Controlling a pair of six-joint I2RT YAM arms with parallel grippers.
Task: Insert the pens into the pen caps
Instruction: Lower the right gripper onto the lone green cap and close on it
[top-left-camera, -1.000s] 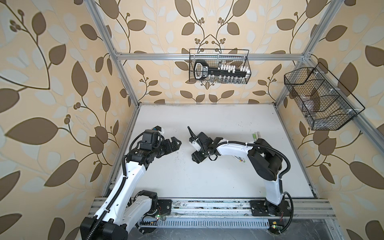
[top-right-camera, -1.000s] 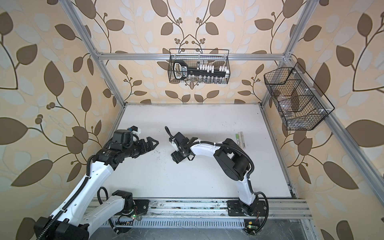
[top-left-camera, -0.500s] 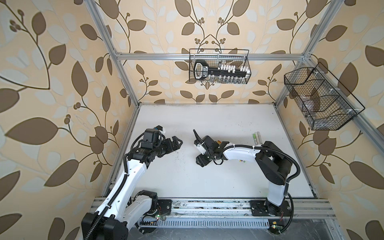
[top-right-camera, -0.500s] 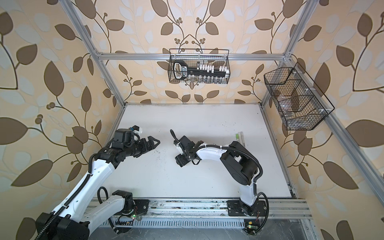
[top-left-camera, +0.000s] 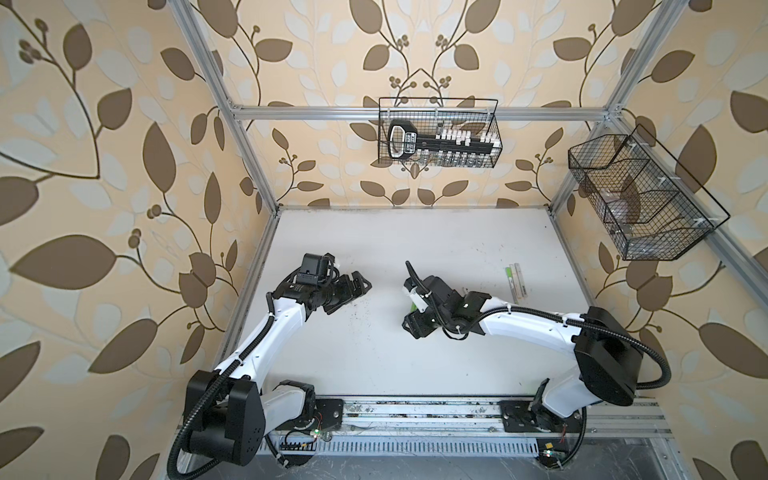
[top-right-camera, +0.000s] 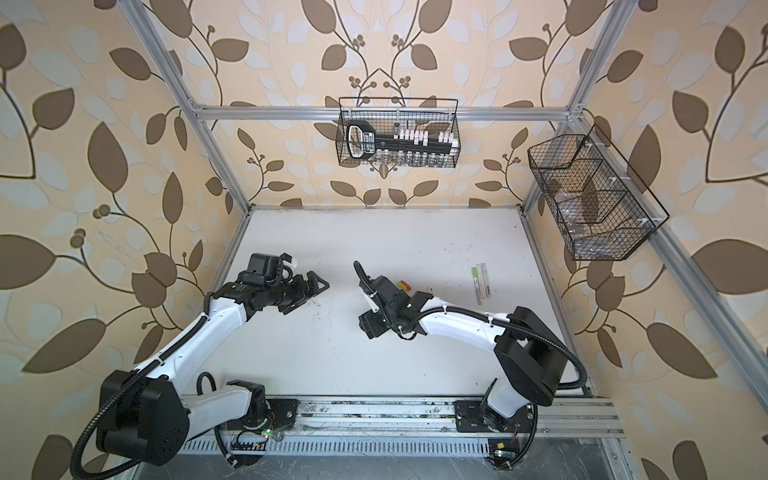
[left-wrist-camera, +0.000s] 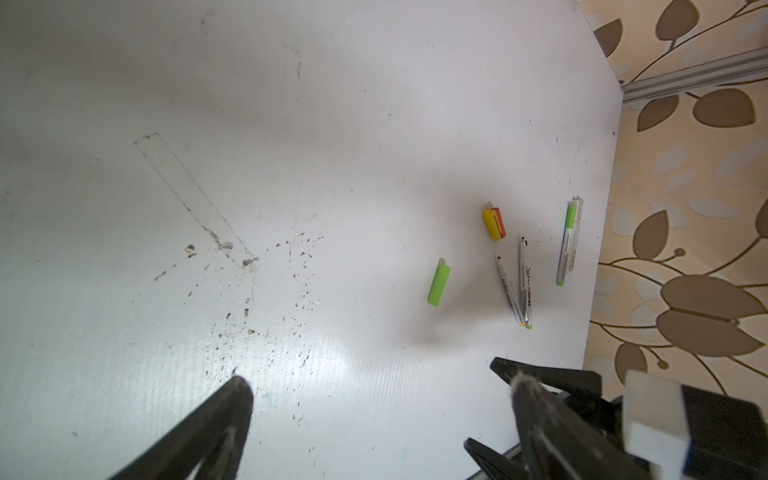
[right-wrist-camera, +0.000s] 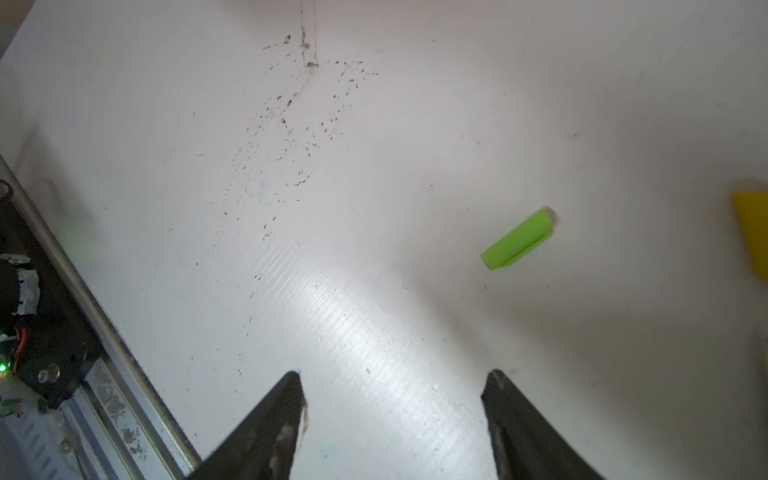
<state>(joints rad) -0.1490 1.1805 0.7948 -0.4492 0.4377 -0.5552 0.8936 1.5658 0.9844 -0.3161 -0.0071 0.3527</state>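
Right arm (top-left-camera: 528, 328) has slid toward the right of the frame over the last second, and left arm (top-left-camera: 282, 320) has nudged the same way. Pens and caps haven't moved.

Right gripper (right-wrist-camera: 395, 374): black fingers (right-wrist-camera: 274, 424) apart, nothing between them, hovering over the white tabletop (right-wrist-camera: 374, 291) at frame centre in both top views.
Left gripper (left-wrist-camera: 370, 372): fingers (left-wrist-camera: 224, 415) spread wide, also empty, centre-left in both top views.

Lime green stubby plastic pen cap (right-wrist-camera: 517, 239) lies flat just ahead of the right fingers, not touching them. In a top view it shows only as a green sliver against the right wrist.

Short yellow plastic cap (left-wrist-camera: 491, 224) and red cap (left-wrist-camera: 502, 222) lie side by side, touching, beyond the lime one. In a top view they peek out just right of centre, beside the right wrist.

Two thin white pens (left-wrist-camera: 524, 282) are uncapped with dark red tips. Their tail ends meet in a narrow V, the tips near the yellow cap but clear of it.

Tight row of pens (top-left-camera: 515, 282) sits right of centre in both top views, parallel and touching. One white pen (left-wrist-camera: 567, 245) wears a lime green cap. Can't tell whether the pale ones beside it are capped.

Dark specks (left-wrist-camera: 291, 270) are scattered on the tabletop between the arms.
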